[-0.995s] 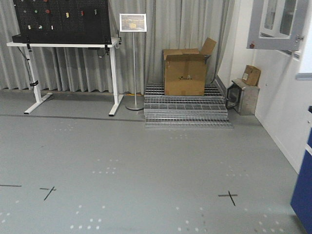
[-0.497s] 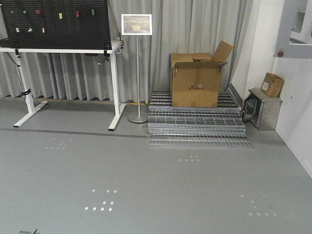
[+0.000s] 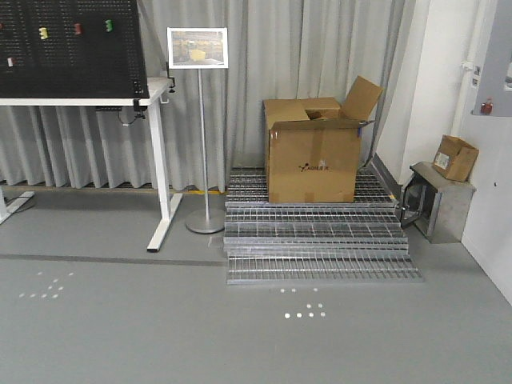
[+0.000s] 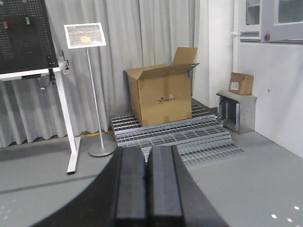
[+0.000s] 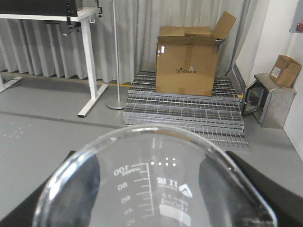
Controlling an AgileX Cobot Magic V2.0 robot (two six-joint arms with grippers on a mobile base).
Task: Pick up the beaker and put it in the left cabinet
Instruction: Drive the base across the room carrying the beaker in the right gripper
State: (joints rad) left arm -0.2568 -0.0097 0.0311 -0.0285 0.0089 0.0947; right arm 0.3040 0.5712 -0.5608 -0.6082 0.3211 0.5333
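A clear glass beaker (image 5: pixel 151 184) with white graduation marks fills the lower half of the right wrist view. My right gripper (image 5: pixel 154 198) is shut on it, one dark finger (image 5: pixel 87 189) showing on each side of the glass. My left gripper (image 4: pixel 147 182) is shut and empty, its two black fingers pressed together, pointing across the grey floor. Part of a grey wall cabinet (image 3: pixel 498 60) shows at the right edge of the front view and in the left wrist view (image 4: pixel 272 21). Neither gripper shows in the front view.
A brown cardboard box (image 3: pixel 314 152) stands on steel grating steps (image 3: pixel 316 240). A sign on a thin pole (image 3: pixel 198 128) and a white-legged table with a black pegboard (image 3: pixel 72 80) stand at the left. A small metal box (image 3: pixel 438 204) with a carton sits at the right wall.
The front view has closed in on the box and steps: the floor crosses have left the frame, the pegboard table has slid left, and the cabinet has slid toward the right edge.
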